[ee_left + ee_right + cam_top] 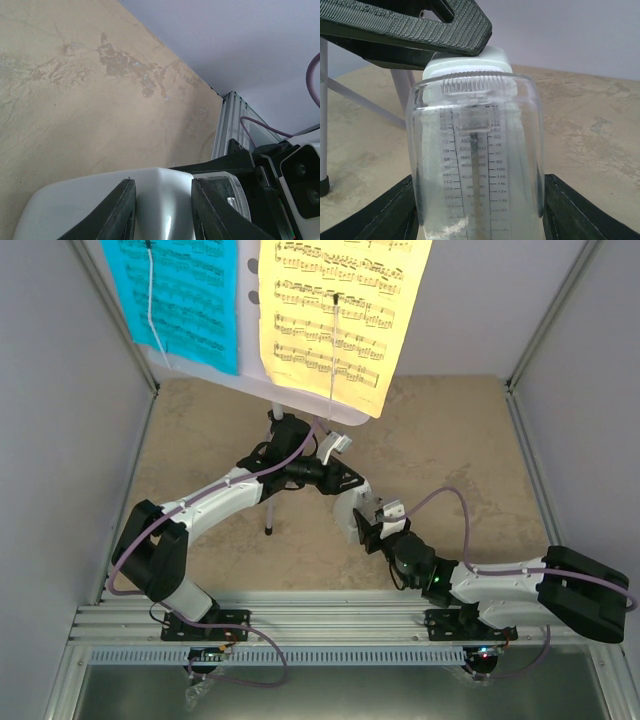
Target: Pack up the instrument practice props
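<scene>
The metronome (475, 165) has a clear, glossy plastic cover over a smooth white plastic body. The left jaws are black with ribbed, matt pads. The counter (75, 100) looks like matt, mottled beige stone. The cyan sheet (185, 295) and yellow sheet (340, 310) are matt paper.

Top external: fixed high behind both arm bases, looking down and forward over the table (450, 440) to the music stand (250, 340) at the back wall. Widest view, whole workspace.

Left wrist: tilted, low and very near, past the left gripper (162, 215) onto the metronome (90, 200), then across the tabletop to a side wall and rail corner.

Right wrist: close, roughly level, filled by the metronome's clear front, tripod legs (355, 97) at left, wall behind.

Shared by both wrist views: metronome. Ribbed finger (420, 25) of the left gripper across top of right wrist view. Probably the right wrist camera housing (302, 180) at right edge of left wrist view.
</scene>
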Controlling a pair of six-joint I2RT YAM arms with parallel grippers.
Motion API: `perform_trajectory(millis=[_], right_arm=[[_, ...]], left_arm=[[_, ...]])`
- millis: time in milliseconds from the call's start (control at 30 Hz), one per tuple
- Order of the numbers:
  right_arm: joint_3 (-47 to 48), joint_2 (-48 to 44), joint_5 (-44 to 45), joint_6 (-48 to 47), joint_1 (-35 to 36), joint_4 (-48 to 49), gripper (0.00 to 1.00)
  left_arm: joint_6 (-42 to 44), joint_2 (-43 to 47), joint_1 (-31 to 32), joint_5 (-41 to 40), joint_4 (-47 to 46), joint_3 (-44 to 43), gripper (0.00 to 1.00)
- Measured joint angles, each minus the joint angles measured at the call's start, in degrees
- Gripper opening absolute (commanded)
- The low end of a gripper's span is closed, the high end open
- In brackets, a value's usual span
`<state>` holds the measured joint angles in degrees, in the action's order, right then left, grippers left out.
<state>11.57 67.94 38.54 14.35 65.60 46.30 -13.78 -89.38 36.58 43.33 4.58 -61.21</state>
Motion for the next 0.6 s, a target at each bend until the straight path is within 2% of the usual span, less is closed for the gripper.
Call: perform_trajectory(millis=[600], right_arm=[[2.58,2.99,4.31,2.23,3.43,-1.51,0.46]], left_arm=[[-0.15,0.15,0.00,0.02,0.17,0.20,0.33]])
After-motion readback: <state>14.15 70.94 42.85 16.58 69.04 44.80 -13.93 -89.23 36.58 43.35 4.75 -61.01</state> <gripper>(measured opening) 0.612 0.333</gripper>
